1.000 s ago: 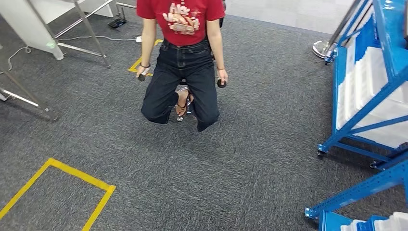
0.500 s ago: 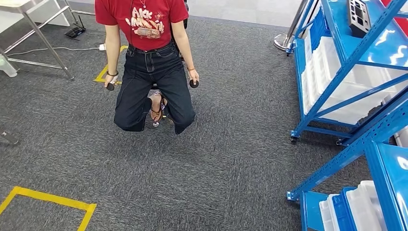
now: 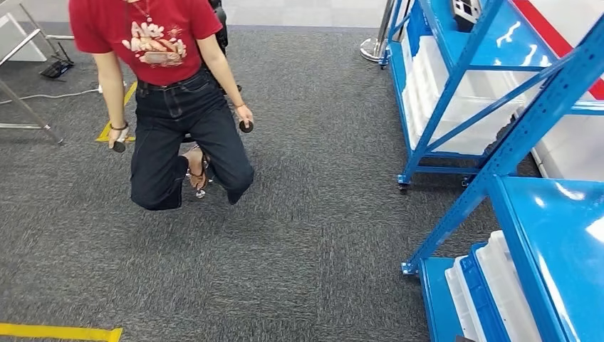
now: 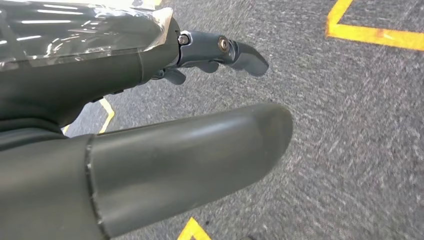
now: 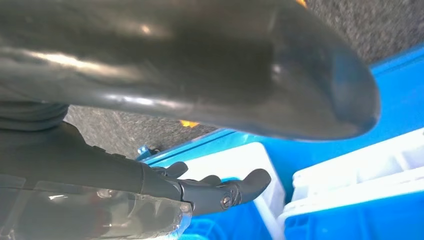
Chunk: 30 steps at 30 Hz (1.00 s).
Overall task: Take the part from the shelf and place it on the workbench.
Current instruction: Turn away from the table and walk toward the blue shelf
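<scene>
Nearby, white bins (image 3: 491, 285) on blue shelf (image 3: 548, 242)

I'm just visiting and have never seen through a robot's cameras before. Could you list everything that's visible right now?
carpet: one, dark grey, covering the floor
floor tape: yellow lines, one at the near left edge, more behind the person
shelf racks: two, blue metal, on the right, one farther and one nearer
bins: several, white and blue, on the racks' low shelves
part: one, grey, on the farther rack's upper shelf, partly cut off
table legs: metal, far left
person: one, red shirt, dark jeans, seated at upper left, a small dark object in each hand
left hand: grey, holding nothing, above the carpet
right hand: grey, holding nothing, above the bins
</scene>
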Tool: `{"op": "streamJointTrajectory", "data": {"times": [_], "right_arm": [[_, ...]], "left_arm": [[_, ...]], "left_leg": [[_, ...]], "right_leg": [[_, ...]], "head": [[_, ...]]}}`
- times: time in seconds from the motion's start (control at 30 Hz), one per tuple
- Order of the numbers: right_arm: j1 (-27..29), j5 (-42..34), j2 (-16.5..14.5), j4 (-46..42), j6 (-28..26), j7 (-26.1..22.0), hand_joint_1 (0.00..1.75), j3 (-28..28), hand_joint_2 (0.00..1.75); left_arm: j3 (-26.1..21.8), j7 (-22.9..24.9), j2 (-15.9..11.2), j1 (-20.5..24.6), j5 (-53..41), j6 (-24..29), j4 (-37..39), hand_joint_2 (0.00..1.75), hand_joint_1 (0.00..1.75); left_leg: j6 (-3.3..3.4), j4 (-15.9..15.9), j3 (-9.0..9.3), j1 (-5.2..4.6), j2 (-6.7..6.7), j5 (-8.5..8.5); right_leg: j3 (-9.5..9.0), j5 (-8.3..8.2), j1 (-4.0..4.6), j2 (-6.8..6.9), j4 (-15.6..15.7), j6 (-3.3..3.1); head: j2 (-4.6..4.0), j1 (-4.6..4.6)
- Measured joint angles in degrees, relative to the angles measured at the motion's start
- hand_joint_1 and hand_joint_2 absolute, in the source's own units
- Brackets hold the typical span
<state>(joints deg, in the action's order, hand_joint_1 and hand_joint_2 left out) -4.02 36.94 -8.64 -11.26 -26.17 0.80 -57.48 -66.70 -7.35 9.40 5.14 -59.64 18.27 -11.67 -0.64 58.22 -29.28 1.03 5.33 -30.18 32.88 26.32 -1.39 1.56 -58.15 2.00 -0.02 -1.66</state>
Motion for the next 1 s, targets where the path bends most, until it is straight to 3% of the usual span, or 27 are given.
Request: {"op": "streamJointTrajectory", "data": {"times": [0.07,0.13,0.17,0.2,0.27,0.33,0.4,0.47,0.53,0.6,0.67,0.7,0.73,0.8,0.83,0.9,1.0], "right_arm": [[-0.03,0.08,-0.04,0.00,-0.08,0.13,0.00,0.00,0.00],[-0.13,0.19,-0.05,0.00,-0.10,0.20,0.00,0.00,0.00],[-0.11,0.22,-0.05,0.00,-0.10,0.22,0.00,0.00,0.00],[-0.05,0.24,-0.04,0.00,-0.10,0.25,0.00,0.00,0.00],[0.02,0.26,-0.04,0.00,-0.10,0.27,0.00,0.00,0.00],[-0.03,0.28,-0.06,0.00,-0.10,0.27,0.00,0.00,0.00],[-0.06,0.34,-0.05,0.00,-0.10,0.27,0.00,0.00,0.00],[0.09,0.43,-0.04,0.00,-0.11,0.27,0.00,0.00,0.00],[0.21,0.51,-0.07,0.00,-0.13,0.27,0.00,0.01,0.00],[0.03,0.57,-0.04,0.00,-0.13,0.27,0.00,0.02,0.00],[-0.08,0.59,0.01,0.00,-0.13,0.27,0.00,0.02,0.00],[0.00,0.59,0.03,0.00,-0.13,0.27,0.00,0.02,0.00],[0.08,0.59,0.03,0.00,-0.13,0.27,0.00,0.02,0.00],[0.11,0.59,0.08,0.00,-0.13,0.27,0.00,0.02,0.00],[0.02,0.59,0.10,0.00,-0.13,0.27,0.00,0.02,0.00],[-0.12,0.60,0.10,0.00,-0.14,0.27,0.00,0.02,0.00],[-0.01,0.59,0.11,0.00,-0.16,0.27,0.00,0.02,0.00]], "left_arm": [[0.00,0.01,0.06,-0.02,-0.01,-0.07,0.00,0.00,0.00],[0.00,0.04,0.05,-0.14,0.03,-0.14,0.00,0.00,0.00],[-0.01,0.08,0.03,-0.21,0.04,-0.15,0.00,0.00,0.00],[-0.02,0.14,0.02,-0.27,0.06,-0.15,0.00,0.00,0.00],[-0.03,0.27,0.01,-0.34,0.06,-0.15,0.00,0.00,0.00],[-0.02,0.34,-0.01,-0.33,0.06,-0.15,0.00,0.00,0.00],[-0.02,0.37,-0.01,-0.27,0.06,-0.15,0.00,0.00,0.00],[-0.03,0.39,0.02,-0.17,0.08,-0.15,0.00,0.00,0.00],[-0.05,0.40,0.06,-0.12,0.10,-0.15,0.00,0.00,0.00],[-0.05,0.40,0.03,-0.19,0.10,-0.15,0.00,0.00,0.00],[-0.05,0.40,-0.01,-0.28,0.10,-0.15,0.00,0.00,0.00],[-0.05,0.40,0.00,-0.28,0.10,-0.15,0.00,0.00,0.00],[-0.05,0.40,0.02,-0.28,0.10,-0.15,0.00,0.00,0.00],[-0.05,0.40,0.07,-0.26,0.10,-0.15,0.00,0.00,0.00],[-0.05,0.40,0.09,-0.27,0.10,-0.15,0.00,0.00,0.00],[-0.05,0.40,0.07,-0.25,0.10,-0.15,-0.01,0.00,0.00],[-0.06,0.40,0.09,-0.03,0.10,-0.15,-0.02,0.00,0.00]], "left_leg": [[-0.31,4.80,-2.03,0.25,-3.03,-3.16],[-0.19,12.78,-6.03,0.22,-5.06,-6.88],[-0.09,15.42,-7.55,0.20,-5.34,-7.50],[0.06,16.07,-8.16,0.19,-5.47,-6.92],[0.46,10.67,-6.09,0.23,-6.00,-2.78],[0.77,3.40,-2.95,0.26,-7.84,0.57],[1.02,0.67,-1.86,-0.02,-8.69,1.21],[1.62,0.37,-1.81,-0.34,-7.62,1.52],[2.45,-0.15,-1.60,-0.36,-6.52,1.95],[2.96,-0.42,-1.55,-0.44,-5.22,2.12],[3.10,-0.41,-1.66,-0.57,-3.82,2.07],[3.10,-0.40,-1.67,-0.58,-3.17,2.05],[3.06,-0.39,-1.65,-0.58,-2.56,2.00],[2.81,-0.37,-1.40,-0.59,-1.40,1.82],[2.52,-0.34,-1.25,-0.74,-0.87,1.60],[1.92,-0.31,-0.88,-1.02,0.06,1.25],[1.05,-0.43,-0.35,-0.83,1.02,0.91]], "right_leg": [[-0.05,-0.18,-0.36,-1.11,0.16,-0.92],[0.02,-0.19,0.03,-2.30,0.13,-1.40],[0.01,-0.18,0.22,-2.98,0.12,-1.44],[-0.05,-0.17,0.36,-3.70,0.10,-1.45],[-0.29,-0.16,0.46,-5.15,0.07,-1.43],[-0.37,-0.15,0.67,-6.38,-0.01,-1.27],[-0.02,-0.28,0.78,-7.30,-0.03,-0.75],[0.49,-0.48,0.56,-7.97,0.03,0.01],[1.61,0.41,0.48,-6.15,-1.70,0.30],[4.68,3.40,0.51,-3.27,-7.82,0.01],[8.29,6.31,0.48,-2.33,-15.24,0.01],[8.96,6.67,0.46,-2.19,-16.78,0.31],[8.44,6.15,0.44,-2.01,-15.98,0.76],[4.05,3.42,0.43,-0.47,-8.09,1.62],[1.80,2.09,0.57,0.70,-4.08,1.69],[-0.45,0.68,0.90,1.94,-0.09,1.02],[-0.33,0.23,0.85,0.50,0.14,-0.21]], "head": [[0.00,0.17],[0.00,0.25],[0.00,0.26],[0.00,0.26],[0.00,0.26],[0.00,0.25],[0.00,0.22],[0.00,0.20],[0.00,0.15],[0.00,0.05],[0.00,0.02],[0.00,0.02],[0.00,0.02],[0.00,0.01],[0.00,0.02],[0.00,0.09],[0.01,0.17]]}}
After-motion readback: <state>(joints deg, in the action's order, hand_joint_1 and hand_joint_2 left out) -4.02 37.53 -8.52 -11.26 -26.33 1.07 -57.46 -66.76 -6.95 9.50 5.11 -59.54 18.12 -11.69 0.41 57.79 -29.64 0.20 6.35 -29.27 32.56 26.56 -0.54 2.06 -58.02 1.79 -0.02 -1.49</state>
